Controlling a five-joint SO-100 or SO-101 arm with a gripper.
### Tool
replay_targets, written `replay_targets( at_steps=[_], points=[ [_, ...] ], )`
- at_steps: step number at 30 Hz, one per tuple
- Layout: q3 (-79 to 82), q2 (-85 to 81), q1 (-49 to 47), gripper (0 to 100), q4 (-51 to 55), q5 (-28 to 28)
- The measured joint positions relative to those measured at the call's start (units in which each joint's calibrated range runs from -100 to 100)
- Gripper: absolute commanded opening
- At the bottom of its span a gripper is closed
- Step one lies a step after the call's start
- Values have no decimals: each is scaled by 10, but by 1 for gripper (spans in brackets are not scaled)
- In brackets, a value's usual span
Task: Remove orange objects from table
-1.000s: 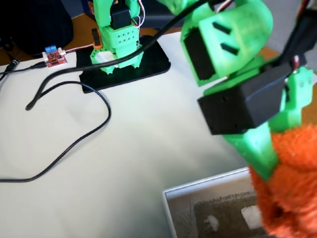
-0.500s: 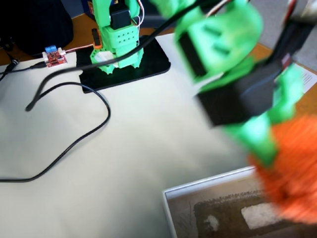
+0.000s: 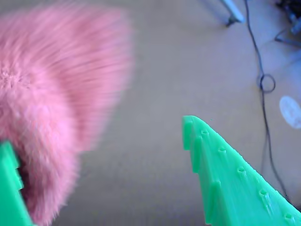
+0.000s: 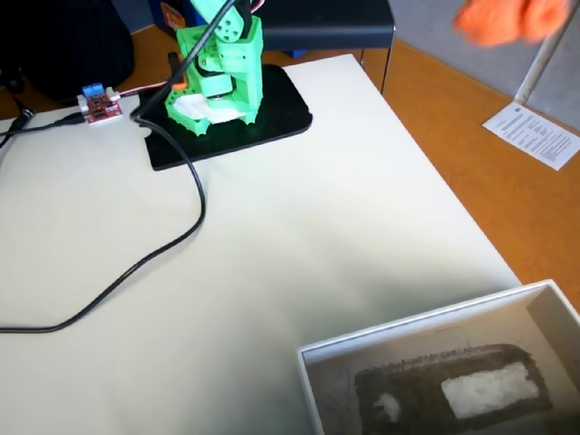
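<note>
The orange fuzzy bundle [image 4: 507,20] shows as a blurred orange patch at the top right of the fixed view, in the air over the brown floor and past the cream-white table [image 4: 272,254]. In the wrist view it looks pink and blurred [image 3: 51,94], filling the left side and lying against the left green finger [image 3: 8,188]. My gripper [image 3: 97,136] is open: the right green finger [image 3: 225,179] stands far from the bundle, with floor showing between them. The gripper itself is out of the fixed view.
The green arm base [image 4: 217,63] stands on a black mat [image 4: 263,122] at the table's far side. A red circuit board [image 4: 100,104] and black cable [image 4: 172,245] lie to the left. A white shallow box [image 4: 313,381] sits at front right. A paper [image 4: 535,134] lies on the floor.
</note>
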Motion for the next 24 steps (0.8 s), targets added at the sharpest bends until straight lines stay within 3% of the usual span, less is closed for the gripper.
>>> replay_targets(
  at_steps=[4,9,17,21,24],
  points=[
    [24,-4,39,42,-21,12],
    [66,-36,120,42,-35,-31],
    [365,-262,454,42,9,-118],
    [442,-381,590,42,163,-168],
    [490,-487,626,42,301,-192]
  ],
)
